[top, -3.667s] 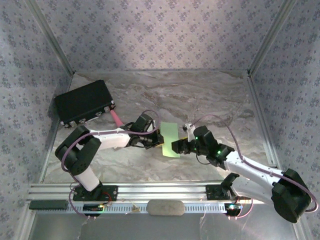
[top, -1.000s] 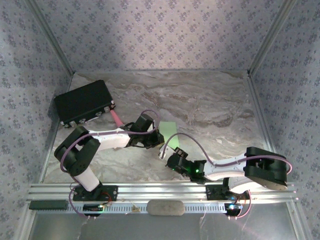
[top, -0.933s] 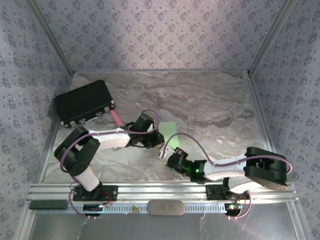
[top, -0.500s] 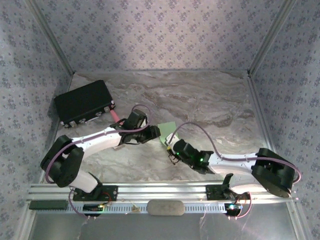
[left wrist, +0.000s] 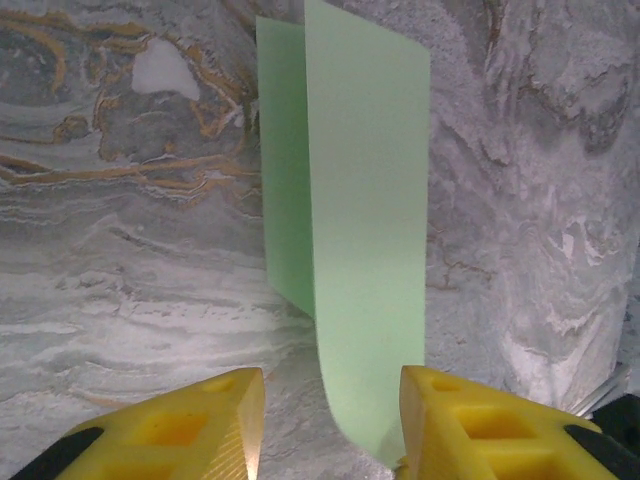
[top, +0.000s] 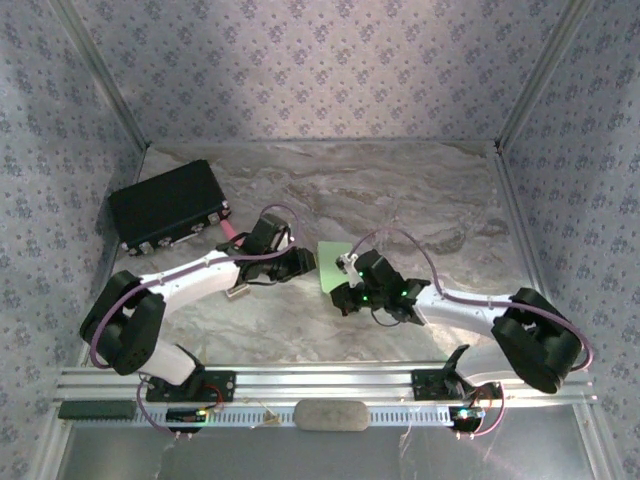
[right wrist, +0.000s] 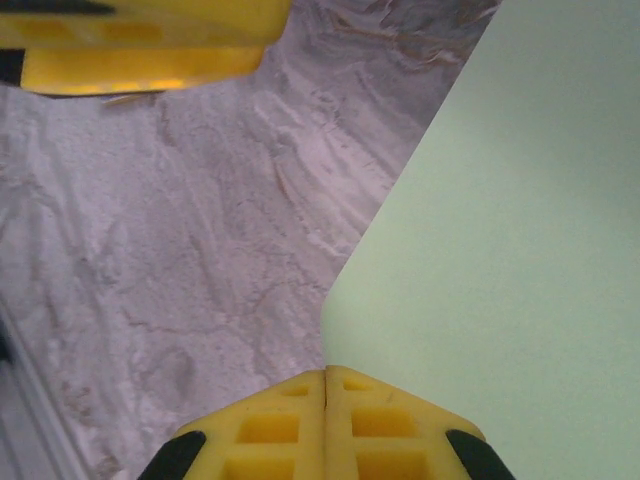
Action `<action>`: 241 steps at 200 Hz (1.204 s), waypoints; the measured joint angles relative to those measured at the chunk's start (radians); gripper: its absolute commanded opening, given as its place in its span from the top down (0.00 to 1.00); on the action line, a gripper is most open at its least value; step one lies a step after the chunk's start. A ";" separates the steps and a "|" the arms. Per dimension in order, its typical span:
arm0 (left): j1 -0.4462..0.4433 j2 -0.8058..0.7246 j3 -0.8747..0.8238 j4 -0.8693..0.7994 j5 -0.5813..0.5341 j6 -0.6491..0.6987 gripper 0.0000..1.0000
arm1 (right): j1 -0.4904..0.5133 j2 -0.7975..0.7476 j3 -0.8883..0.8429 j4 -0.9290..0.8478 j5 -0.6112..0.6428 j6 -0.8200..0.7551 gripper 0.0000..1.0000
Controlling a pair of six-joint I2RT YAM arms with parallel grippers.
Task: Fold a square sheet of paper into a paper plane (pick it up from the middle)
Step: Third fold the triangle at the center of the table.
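Right gripper (right wrist: 326, 373) shifted, jaws together — left gripper (left wrist: 325, 382), jaws apart, straddles paper (left wrist: 365, 230).

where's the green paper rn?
Centre of the table in the top view: the green paper curls up inside the open left gripper, one edge pinched in the right gripper.

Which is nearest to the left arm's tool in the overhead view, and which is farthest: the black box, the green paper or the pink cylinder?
Measured from the left tool in the overhead view:
1. the green paper, right at the tool's tip, just to its right.
2. the pink cylinder, behind the tool and to its left.
3. the black box, farther left, towards the back corner.
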 measured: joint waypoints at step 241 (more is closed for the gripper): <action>0.021 0.520 0.351 -0.010 0.213 0.180 0.79 | -0.029 0.093 0.018 0.083 -0.215 0.078 1.00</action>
